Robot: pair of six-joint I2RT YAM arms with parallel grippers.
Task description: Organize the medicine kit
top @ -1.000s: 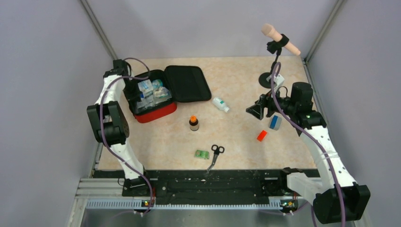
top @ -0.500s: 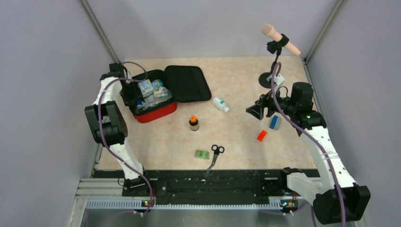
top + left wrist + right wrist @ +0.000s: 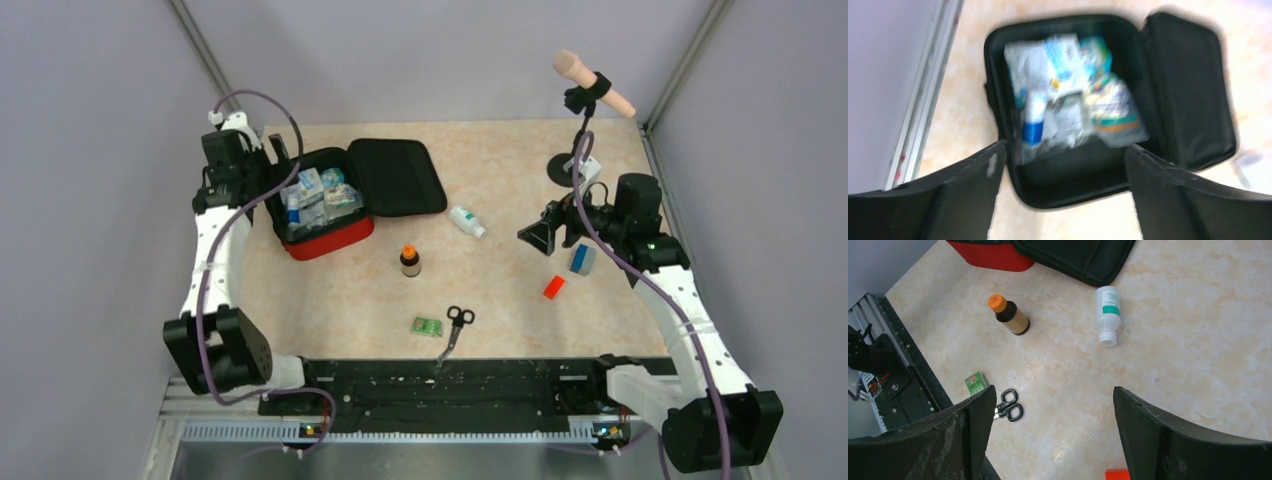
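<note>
**Nothing held on either side**

My left gripper (image 3: 1064, 150) stands wide apart and empty above the red soft zippered medicine kit (image 3: 322, 243), which lies open at the far left of the beige marbled table (image 3: 500, 290). My right gripper (image 3: 1054, 390) is equally spread above the table, touching nothing. Grey walls (image 3: 450, 50) enclose the table.

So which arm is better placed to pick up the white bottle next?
Right. The right gripper is open and faces the white bottle lying nearby, nothing between. The left gripper hangs over the open kit at the far left, farther off.
</note>
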